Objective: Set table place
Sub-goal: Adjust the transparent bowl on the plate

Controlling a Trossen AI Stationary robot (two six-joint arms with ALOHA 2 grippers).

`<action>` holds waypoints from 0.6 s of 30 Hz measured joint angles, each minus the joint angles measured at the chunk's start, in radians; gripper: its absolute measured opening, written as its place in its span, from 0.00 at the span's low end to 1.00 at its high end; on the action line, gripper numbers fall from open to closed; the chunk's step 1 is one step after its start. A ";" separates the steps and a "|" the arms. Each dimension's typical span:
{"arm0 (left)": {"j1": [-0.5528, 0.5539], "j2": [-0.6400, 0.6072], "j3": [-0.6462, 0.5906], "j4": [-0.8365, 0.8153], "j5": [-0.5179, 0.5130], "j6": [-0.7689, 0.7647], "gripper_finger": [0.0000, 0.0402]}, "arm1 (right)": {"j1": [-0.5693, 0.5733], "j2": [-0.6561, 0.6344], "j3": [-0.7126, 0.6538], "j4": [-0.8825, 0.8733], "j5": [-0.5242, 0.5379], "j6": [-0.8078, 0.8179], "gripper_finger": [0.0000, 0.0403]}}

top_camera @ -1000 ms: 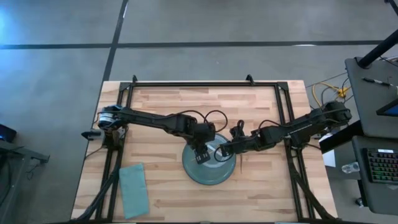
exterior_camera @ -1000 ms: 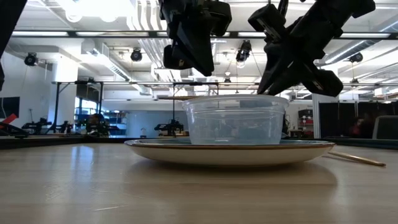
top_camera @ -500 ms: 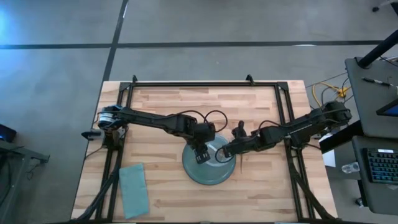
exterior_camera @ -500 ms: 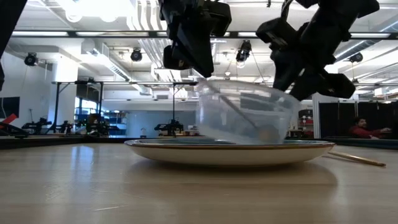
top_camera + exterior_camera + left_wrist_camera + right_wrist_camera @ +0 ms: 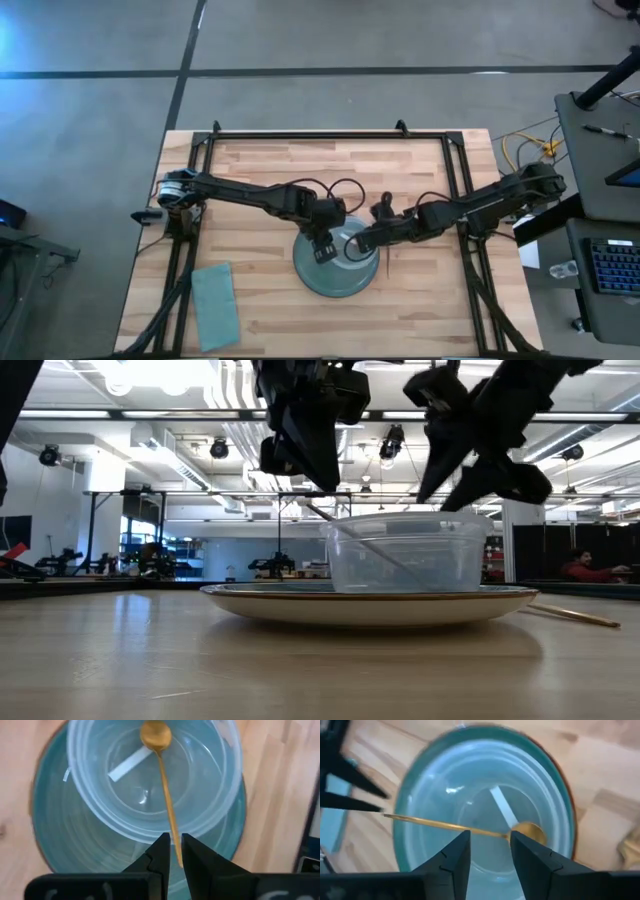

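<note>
A clear plastic bowl (image 5: 400, 560) stands level on a teal plate (image 5: 310, 282) in the middle of the wooden table (image 5: 250, 170). My left gripper (image 5: 322, 247) hangs over the plate's left part, shut on a gold spoon (image 5: 167, 795). The spoon's head (image 5: 155, 734) lies inside the bowl. My right gripper (image 5: 361, 246) is open just above the bowl's right side. In the right wrist view (image 5: 490, 851) its fingers stand on either side of the spoon's neck (image 5: 490, 834), above it. My left gripper pinches the spoon's handle near its free end (image 5: 176, 851) between its two fingers, from above, pointing down. The spoon slants down from the fingers (image 5: 310, 508) to its head on the bowl's floor (image 5: 428, 584). My right gripper: I cannot tell whether its fingers touch the bowl's rim.
A folded teal napkin (image 5: 214, 305) lies near the table's front left corner. A gold metal utensil (image 5: 575, 616) lies on the table right of the plate. A black rail frame (image 5: 330, 135) edges the table. A person (image 5: 575, 568) sits far off in the room.
The bowl tipped up on the plate, slid a little toward the table's right edge and now stands level again. The spoon now slants into the bowl with its head on the floor. My right gripper opened partway and hardly changed place.
</note>
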 joint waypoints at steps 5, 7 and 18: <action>0.000 0.000 0.000 0.000 -0.046 0.000 0.08 | -0.009 0.000 0.053 -0.057 0.061 -0.016 0.30; 0.000 0.000 -0.001 0.000 -0.048 0.000 0.08 | -0.024 0.001 0.061 -0.127 0.074 0.013 0.26; 0.000 -0.003 -0.001 -0.002 -0.073 -0.002 0.08 | -0.102 0.006 -0.021 -0.206 0.021 0.034 0.03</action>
